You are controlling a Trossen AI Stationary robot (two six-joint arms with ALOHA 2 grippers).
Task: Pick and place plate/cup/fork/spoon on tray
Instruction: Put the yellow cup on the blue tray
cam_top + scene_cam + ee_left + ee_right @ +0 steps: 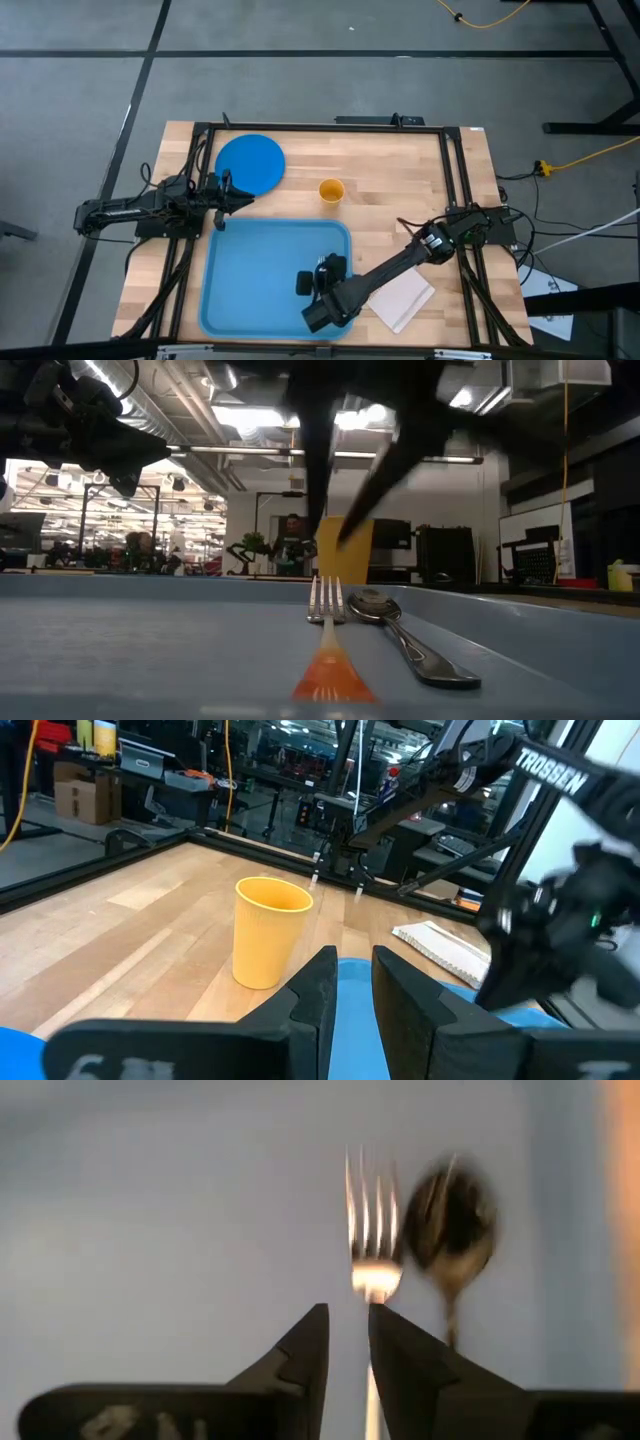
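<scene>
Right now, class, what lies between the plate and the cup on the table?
Nothing: in the high view, only bare wood lies between the plate and the cup. The left gripper sits nearer the tray, off that line.

Tray (120, 650), light blue: fork (327, 622) and spoon (405, 635) lying side by side, cup (345, 550) upright beyond them.

Bright overhead lights (glaring), blurred foreground
</scene>
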